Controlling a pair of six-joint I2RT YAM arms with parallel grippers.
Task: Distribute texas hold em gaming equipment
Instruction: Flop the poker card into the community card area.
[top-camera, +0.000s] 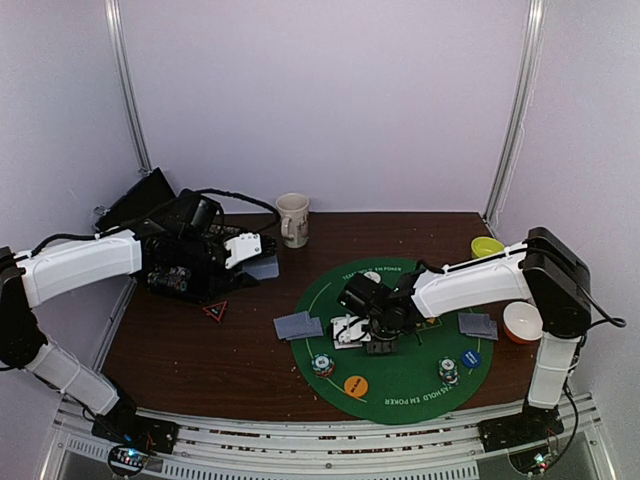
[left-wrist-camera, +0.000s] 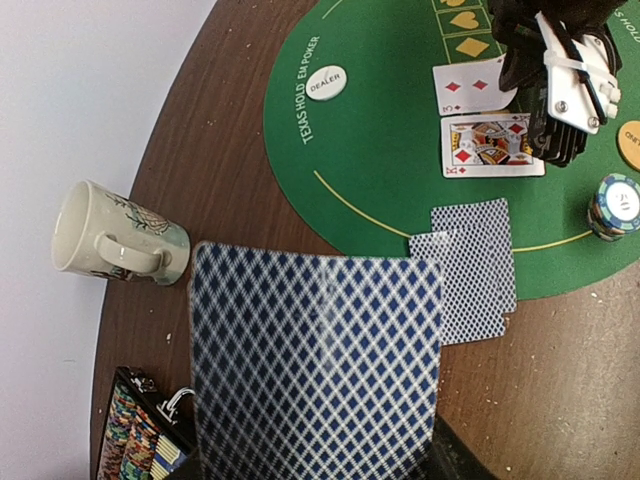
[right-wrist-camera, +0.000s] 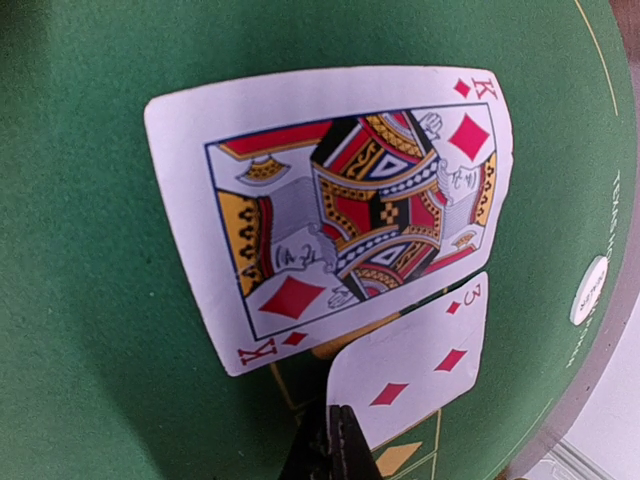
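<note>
Two face-up cards on the green mat are the fiddly bit: the king of diamonds and three of diamonds, side by side and close together. The right tool is clenched on the three's edge, with the king just beyond. Cards are feather-light, thin, bendy and slick, and they're lying close to the mat, so I'd slide one or lift an edge rather than pinch from above. The left tool, over the bench off the mat, grasps a blue-backed deck of cards clear of the wood.
</note>
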